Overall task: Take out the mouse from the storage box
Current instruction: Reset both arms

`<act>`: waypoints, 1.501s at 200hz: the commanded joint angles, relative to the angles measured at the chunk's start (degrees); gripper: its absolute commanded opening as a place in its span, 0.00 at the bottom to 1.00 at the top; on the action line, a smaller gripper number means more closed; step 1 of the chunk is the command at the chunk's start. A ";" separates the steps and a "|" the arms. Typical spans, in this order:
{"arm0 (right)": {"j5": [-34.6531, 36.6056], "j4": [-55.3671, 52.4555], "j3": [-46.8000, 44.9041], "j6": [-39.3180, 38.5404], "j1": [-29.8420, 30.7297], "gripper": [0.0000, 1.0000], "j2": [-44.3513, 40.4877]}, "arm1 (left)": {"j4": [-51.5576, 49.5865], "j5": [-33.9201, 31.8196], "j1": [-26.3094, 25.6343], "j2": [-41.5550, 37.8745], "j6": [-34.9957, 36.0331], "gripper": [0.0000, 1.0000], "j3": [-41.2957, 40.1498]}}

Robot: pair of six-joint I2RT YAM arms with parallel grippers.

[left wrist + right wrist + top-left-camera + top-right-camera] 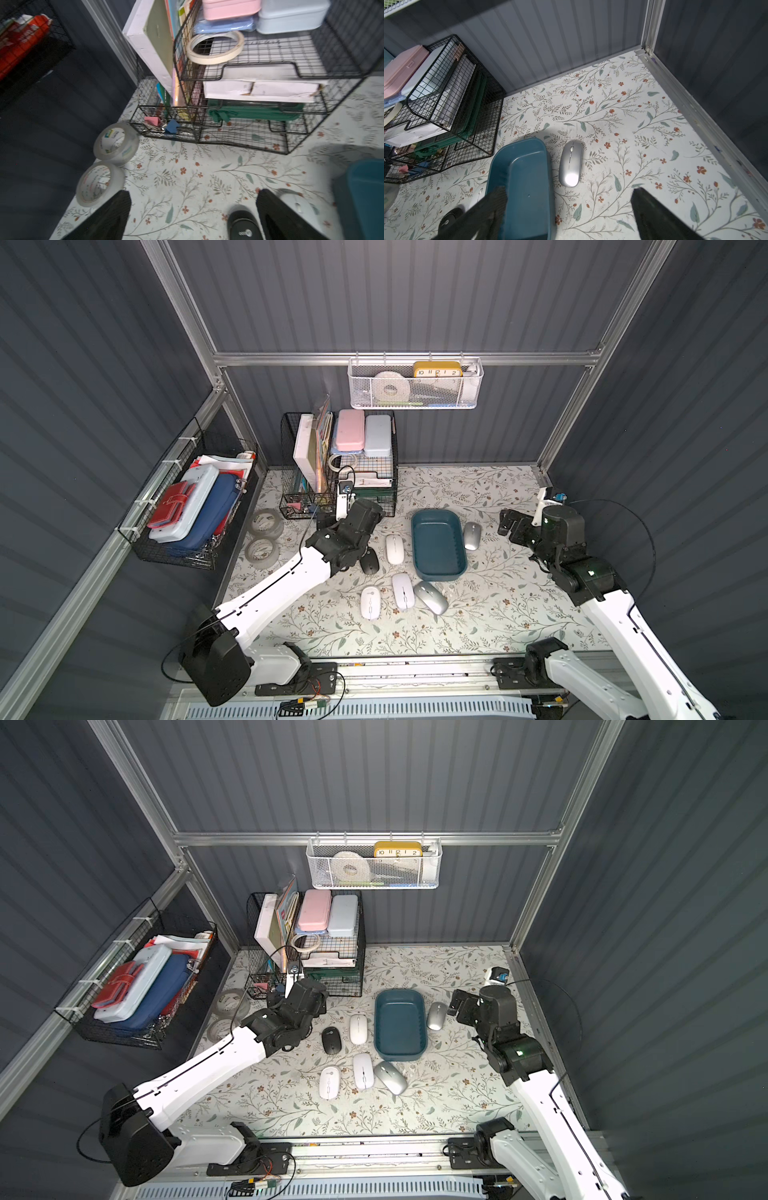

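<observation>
Storage box (438,547) empty, flat on the floral table (498,614). Six mice out on the table around it: black mouse (369,561) and white mouse (394,548) on the left arm's side, silver mouse (472,535) just beside the opposite wall, three further mice (402,591) near the front end.

Left gripper (195,218) largely hidden beneath its own wrist from above; readable only in the left wrist view: fingers (112,216) spread wide, gripping nothing, black mouse low between them, close to one finger, contact impossible to judge. Also there, up close: two tape rolls (116,143), wire organiser (332,41), a corner of the box.

Right gripper (571,216) equally wide and empty in the right wrist view, one finger seeming to overlap the box wall, silver mouse ahead, untouched. From above, no such overlap: gripper off to the silver mouse's far side, apart from the box.
</observation>
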 commanded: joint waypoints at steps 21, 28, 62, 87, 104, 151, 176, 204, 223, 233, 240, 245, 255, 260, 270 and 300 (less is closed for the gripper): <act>9.23 16.16 -9.27 -8.58 0.20 0.99 -6.28 | 11.57 -1.53 8.83 0.82 6.53 0.99 -5.52; 10.10 17.70 -10.53 -9.90 0.19 0.99 -6.71 | 17.24 0.85 9.83 0.30 11.14 0.99 -8.45; 13.49 18.43 -12.50 -12.42 0.11 0.99 -4.90 | 35.68 16.08 17.52 -3.49 15.90 0.99 -21.20; 14.70 18.31 -13.43 -12.57 0.11 0.99 -4.01 | 42.92 19.14 21.71 -2.44 17.67 0.99 -26.32; 14.72 18.99 -14.45 -12.75 0.11 0.99 -4.19 | 48.86 19.57 23.78 -0.44 20.21 0.99 -29.38; 15.40 22.45 -16.07 -14.54 0.12 0.99 -0.20 | 77.17 27.80 27.17 5.63 27.76 0.99 -41.44; 17.79 29.34 -18.99 -15.71 0.11 0.99 3.50 | 87.11 35.85 29.94 11.72 26.16 0.99 -43.37; 19.62 41.64 -23.45 -18.45 -0.20 0.99 9.34 | 96.28 39.79 31.83 20.70 25.28 0.99 -43.39; 20.22 47.93 -25.60 -19.61 -0.84 0.99 12.96 | 93.91 40.70 32.23 21.21 25.02 0.99 -42.28; 19.77 52.63 -27.44 -19.72 -1.62 0.99 14.65 | 91.03 42.31 33.14 21.06 24.66 0.99 -40.84; 19.08 55.99 -28.95 -19.97 -2.16 0.99 15.77 | 90.34 42.03 33.25 21.65 24.55 0.99 -39.79; 18.63 59.15 -30.15 -20.40 -2.42 0.99 16.43 | 88.35 41.91 33.61 21.31 23.89 0.99 -39.15; 18.06 65.06 -32.20 -21.35 -3.02 0.99 18.12 | 84.68 40.78 34.38 20.96 22.15 0.99 -37.87; 17.47 67.72 -33.23 -21.75 -3.41 0.99 18.86 | 84.16 39.93 34.52 21.36 21.68 0.99 -37.12; 15.83 72.43 -35.14 -21.59 -4.50 0.99 20.55 | 82.60 39.79 34.95 21.08 20.87 0.99 -36.60; 13.23 81.45 -36.39 -23.20 -6.41 0.99 26.29 | 82.27 39.95 35.28 21.13 20.72 0.99 -36.39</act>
